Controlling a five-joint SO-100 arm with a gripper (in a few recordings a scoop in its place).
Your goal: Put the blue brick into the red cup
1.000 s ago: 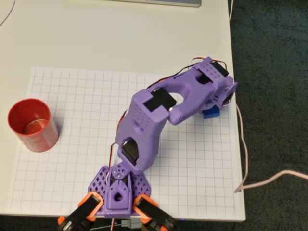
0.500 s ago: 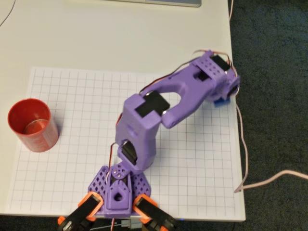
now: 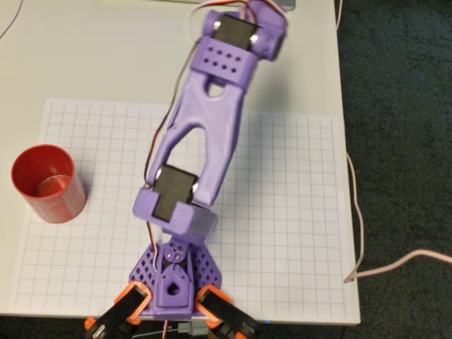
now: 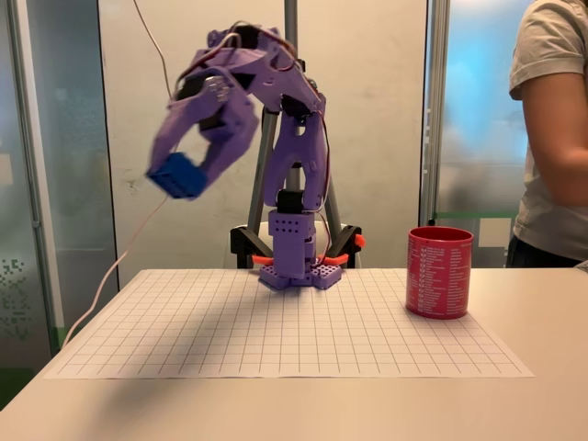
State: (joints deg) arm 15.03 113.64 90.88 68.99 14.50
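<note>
tool (image 4: 188, 170) pinching blue brick (image 4: 176, 175) high over tabletop; red cup (image 4: 439, 272) sits well off to my left in fixed view.

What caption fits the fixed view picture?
Purple arm lifts the blue brick in its gripper, far from the red cup.

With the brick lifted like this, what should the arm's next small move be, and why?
Probably swing toward the red cup. In the fixed view the gripper holds the blue brick high above the table beyond the grid mat, at the side opposite the cup, which stands upright and open.
</note>
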